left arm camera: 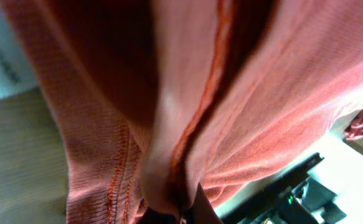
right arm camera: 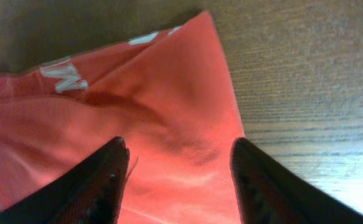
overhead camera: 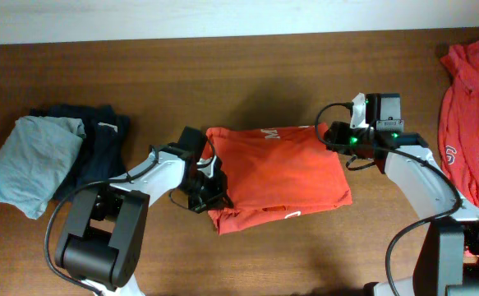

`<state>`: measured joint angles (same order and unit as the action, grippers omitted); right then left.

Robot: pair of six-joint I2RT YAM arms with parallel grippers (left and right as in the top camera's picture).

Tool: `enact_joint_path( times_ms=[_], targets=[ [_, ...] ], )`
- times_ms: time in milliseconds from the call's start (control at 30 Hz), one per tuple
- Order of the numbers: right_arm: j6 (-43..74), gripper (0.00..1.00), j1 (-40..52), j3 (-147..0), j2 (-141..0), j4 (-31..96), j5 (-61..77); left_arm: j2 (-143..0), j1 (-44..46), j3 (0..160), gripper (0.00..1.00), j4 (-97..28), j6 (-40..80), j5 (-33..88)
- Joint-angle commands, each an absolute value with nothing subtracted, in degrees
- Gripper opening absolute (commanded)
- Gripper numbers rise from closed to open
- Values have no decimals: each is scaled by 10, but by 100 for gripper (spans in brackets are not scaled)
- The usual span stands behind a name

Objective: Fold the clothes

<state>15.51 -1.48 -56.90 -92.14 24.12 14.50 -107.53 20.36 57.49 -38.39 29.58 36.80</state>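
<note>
Your left end effector (overhead camera: 209,192) is clamped shut on the left edge of the orange-red T-shirt (overhead camera: 280,173), which lies folded over at the middle of the overhead frame on the bench (overhead camera: 223,74). Your right end effector (overhead camera: 338,136) sits at its upper right corner, fingers apart over the cloth. A second orange-red shirt (overhead camera: 469,123) lies crumpled at the right edge; a grey garment (overhead camera: 29,160) and a navy garment (overhead camera: 99,140) lie at the left
</note>
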Motion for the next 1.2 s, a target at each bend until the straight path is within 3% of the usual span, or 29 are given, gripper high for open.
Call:
enact_joint_path(
  times_ms=[0,233,400,633,867,1067,1167],
  targets=[
    [148,38,-19,-580,-951,232,146,-1085,192,575,1,-408,282,386],
    [150,31,-12,-580,-1040,170,227,-1085,192,575,1,-421,264,386],
    [150,16,6,-580,-1078,127,233,-1085,192,575,1,-421,262,386],
    [215,4,17,-580,-1137,122,71,-1085,186,575,0,-445,258,386],
    [230,4,-10,-599,-1136,140,41,-1085,148,575,1,-533,218,318],
    [227,4,-15,-636,-1136,173,62,-1085,135,575,0,-527,209,315],
    [195,23,-15,-659,-1131,193,116,-1085,135,575,1,-526,209,321]
  ],
)
